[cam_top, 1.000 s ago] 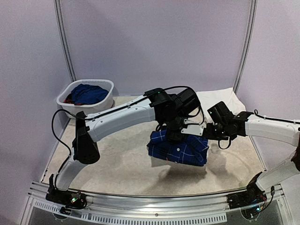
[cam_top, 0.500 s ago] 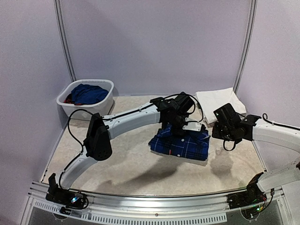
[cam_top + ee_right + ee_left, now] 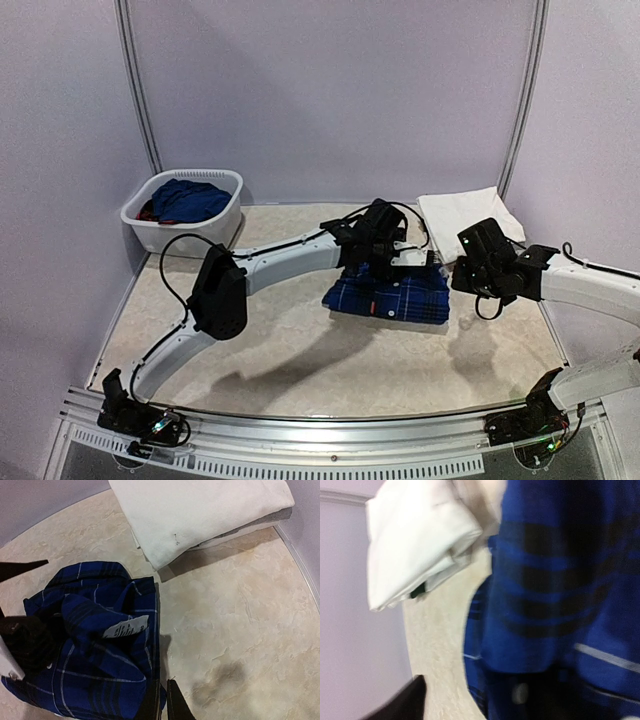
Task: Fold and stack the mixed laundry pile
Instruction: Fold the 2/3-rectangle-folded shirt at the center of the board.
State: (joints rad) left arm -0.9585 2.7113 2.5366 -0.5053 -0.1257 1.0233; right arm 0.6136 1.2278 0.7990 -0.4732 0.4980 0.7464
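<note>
Beige stone-patterned table top [image 3: 300,350], matte, with a curved near edge. It is backed by pale lilac walls [image 3: 330,90] and two slim metal poles [image 3: 135,90] at the far corners.

Left gripper [image 3: 388,268]: black fingers set down on the top of the plaid shirt [image 3: 395,298]. Its own camera is blurred and filled with cloth, but the fingers stand wide apart, without a hold on the cloth. Whether they are still opening cannot be told.

Right gripper [image 3: 171,700]: narrow dark fingers closed together, the tip just beside the shirt's right edge. Whether any cloth is pinched cannot be told.

Plaid shirt: soft woven cloth, navy with thin white lines and darker bands. It is folded into a rumpled, roughly rectangular bundle and lies on the table right of centre, between the two grippers. A white printed label [image 3: 125,627] is turned up on top.

White trousers [image 3: 465,212]: smooth cloth folded into a thick flat slab with rounded fold edges and a grey layer along one side. They lie at the far right corner, near the shirt but apart from it.

Basket [image 3: 150,228]: oval, white plastic, smooth rim, at the far left corner, well apart from the shirt. It holds a crumpled solid blue piece [image 3: 190,198], with a bit of red [image 3: 147,212] at its left.

Arms [image 3: 280,258]: white shells, black joints, and loose black cables [image 3: 170,260].
</note>
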